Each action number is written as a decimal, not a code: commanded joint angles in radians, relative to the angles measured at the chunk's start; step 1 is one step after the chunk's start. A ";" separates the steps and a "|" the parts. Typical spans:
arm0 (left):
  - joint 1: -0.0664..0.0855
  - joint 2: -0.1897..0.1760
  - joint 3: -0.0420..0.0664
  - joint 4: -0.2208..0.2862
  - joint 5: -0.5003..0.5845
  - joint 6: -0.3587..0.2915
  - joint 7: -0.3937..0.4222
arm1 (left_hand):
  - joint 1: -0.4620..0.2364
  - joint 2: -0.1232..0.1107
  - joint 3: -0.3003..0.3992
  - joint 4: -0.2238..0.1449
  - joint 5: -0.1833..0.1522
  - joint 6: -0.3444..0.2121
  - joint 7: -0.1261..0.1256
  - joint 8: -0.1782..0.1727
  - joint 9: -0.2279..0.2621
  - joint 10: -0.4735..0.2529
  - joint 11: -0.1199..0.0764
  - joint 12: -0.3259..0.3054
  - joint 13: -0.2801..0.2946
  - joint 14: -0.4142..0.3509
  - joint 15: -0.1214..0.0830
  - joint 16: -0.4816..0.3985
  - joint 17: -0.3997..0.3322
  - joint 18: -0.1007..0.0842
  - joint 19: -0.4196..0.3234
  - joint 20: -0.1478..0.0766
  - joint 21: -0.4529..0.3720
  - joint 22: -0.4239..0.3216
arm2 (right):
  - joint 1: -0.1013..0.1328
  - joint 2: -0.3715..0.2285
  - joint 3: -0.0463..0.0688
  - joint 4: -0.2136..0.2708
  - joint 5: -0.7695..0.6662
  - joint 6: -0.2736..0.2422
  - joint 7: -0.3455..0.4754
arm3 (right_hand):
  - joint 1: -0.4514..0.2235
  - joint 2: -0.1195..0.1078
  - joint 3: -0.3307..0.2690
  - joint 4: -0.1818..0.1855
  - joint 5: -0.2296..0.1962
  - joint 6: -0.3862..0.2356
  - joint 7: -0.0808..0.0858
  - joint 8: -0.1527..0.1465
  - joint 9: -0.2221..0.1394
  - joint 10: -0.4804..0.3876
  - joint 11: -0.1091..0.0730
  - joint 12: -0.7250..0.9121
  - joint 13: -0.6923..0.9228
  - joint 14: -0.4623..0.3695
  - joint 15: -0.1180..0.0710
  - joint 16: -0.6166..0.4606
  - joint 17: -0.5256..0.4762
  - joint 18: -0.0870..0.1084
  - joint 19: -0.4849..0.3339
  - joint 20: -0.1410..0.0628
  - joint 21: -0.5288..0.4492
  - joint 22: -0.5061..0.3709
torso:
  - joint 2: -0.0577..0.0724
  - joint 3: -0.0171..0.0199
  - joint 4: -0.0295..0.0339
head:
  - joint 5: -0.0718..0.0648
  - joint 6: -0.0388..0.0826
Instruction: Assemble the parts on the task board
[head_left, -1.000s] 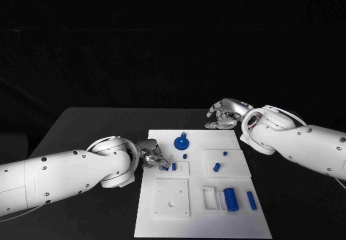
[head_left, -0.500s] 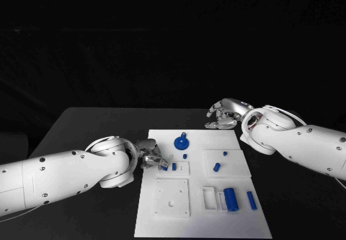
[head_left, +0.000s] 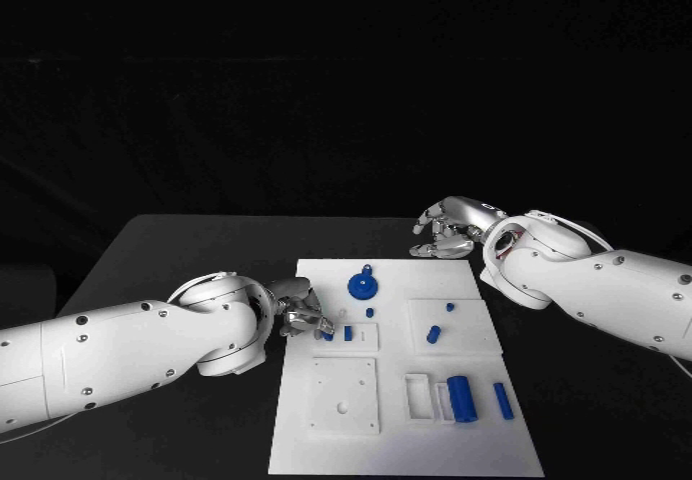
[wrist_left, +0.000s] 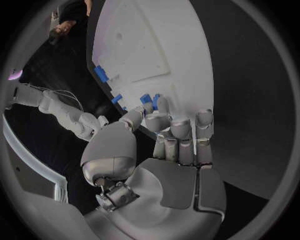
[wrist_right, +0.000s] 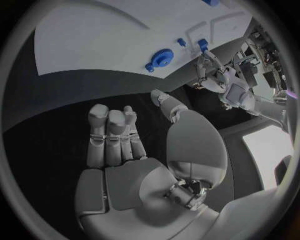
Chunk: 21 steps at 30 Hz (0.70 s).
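The white task board (head_left: 404, 445) lies in the middle of the black table. My left hand (head_left: 300, 316) hovers at the board's left edge with its fingers curled in. Its fingertips (wrist_left: 161, 105) are right beside two small blue parts (head_left: 338, 334) standing in a raised white square; the same parts (wrist_left: 149, 99) lie just past the fingertips in the left wrist view. I see nothing between the fingers. My right hand (head_left: 447, 230) hangs beyond the board's far right corner, fingers (wrist_right: 112, 132) curled and holding nothing. A blue gear-like part (head_left: 364, 288) lies at the board's far end.
On the board are small blue pegs (head_left: 369, 312) (head_left: 450, 307) (head_left: 433, 335), a thick blue cylinder (head_left: 460, 398) beside a white frame (head_left: 418, 395), a slim blue bar (head_left: 502, 400) and a square white plate (head_left: 346, 395). Black table surrounds the board.
My left hand has drawn back slightly from the two small blue parts, toward the board's left edge. The right arm has not moved.
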 joint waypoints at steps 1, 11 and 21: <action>-0.004 0.000 -0.003 -0.001 -0.012 0.006 -0.019 | 0.025 0.030 0.035 -0.040 0.006 0.113 -0.080 0.002 0.000 -0.041 -0.039 0.005 -0.001 0.013 -0.008 0.004 -0.002 0.018 0.009 -0.173 -0.006 -0.002 | -0.001 0.000 0.000 0.001 -0.003 0.011 0.008 | 0.007 0.000 0.000 0.004 0.006 -0.014 0.018 0.006 0.001 -0.006 -0.003 0.006 -0.001 0.001 -0.001 -0.006 -0.001 0.048 -0.002 -0.006 -0.005 0.012 | 0.000 -0.0001 -0.0002 | 0.000 0.000; -0.004 -0.002 -0.003 -0.004 -0.026 -0.005 -0.023 | 0.025 0.031 0.037 -0.042 0.013 0.113 -0.081 0.004 0.001 -0.041 -0.041 0.007 -0.002 0.015 -0.008 0.005 -0.002 0.018 0.014 -0.173 -0.007 -0.002 | -0.001 0.001 0.000 0.001 -0.003 0.011 0.008 | 0.007 0.000 0.000 0.005 0.006 -0.014 0.018 0.006 0.001 -0.006 -0.003 0.006 -0.001 0.001 -0.001 -0.006 -0.001 0.048 -0.001 -0.006 -0.006 0.013 | 0.000 0.0006 0.0003 | 0.000 0.000; -0.004 -0.003 -0.003 -0.002 -0.028 0.004 -0.023 | 0.025 0.031 0.038 -0.042 0.015 0.113 -0.082 0.005 0.002 -0.042 -0.042 0.008 -0.002 0.016 -0.008 0.005 -0.002 0.018 0.016 -0.173 -0.008 -0.003 | -0.001 0.000 0.000 0.001 -0.003 0.013 0.008 | 0.007 0.000 0.000 0.005 0.006 -0.014 0.018 0.006 0.001 -0.006 -0.003 0.007 -0.002 0.001 -0.001 -0.006 -0.001 0.048 -0.001 -0.006 -0.006 0.013 | 0.000 -0.0001 0.0005 | -0.001 -0.001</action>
